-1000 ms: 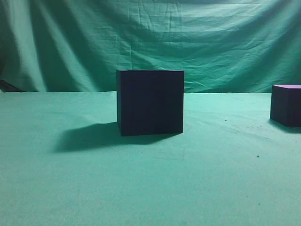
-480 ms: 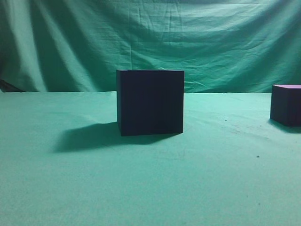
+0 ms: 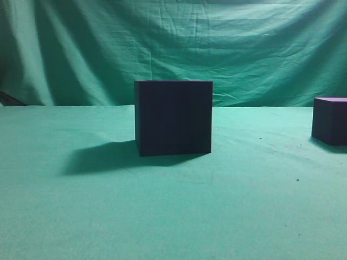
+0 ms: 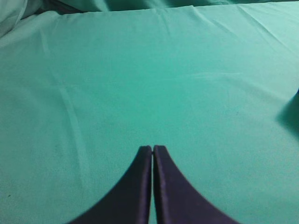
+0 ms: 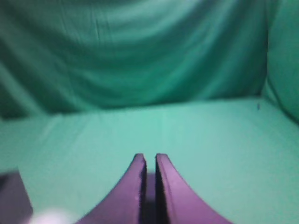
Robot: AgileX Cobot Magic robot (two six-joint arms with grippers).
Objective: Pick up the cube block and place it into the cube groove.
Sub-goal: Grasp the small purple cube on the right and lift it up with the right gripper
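Note:
The cube groove [image 3: 173, 117], a large near-black box, stands in the middle of the green cloth in the exterior view. The cube block [image 3: 330, 120], smaller and dark purple with a lighter top face, sits at the right edge of that view. A dark corner at the lower left of the right wrist view [image 5: 14, 198] may be one of them; I cannot tell which. Neither arm shows in the exterior view. My left gripper [image 4: 153, 148] is shut and empty over bare cloth. My right gripper [image 5: 150, 157] is shut with a narrow slit between the fingers, empty.
The green cloth [image 3: 108, 216] covers the table and hangs as a creased backdrop [image 3: 173, 43] behind it. The box casts a shadow [image 3: 100, 157] to its left. A dark shadow patch [image 4: 292, 114] shows at the right edge of the left wrist view.

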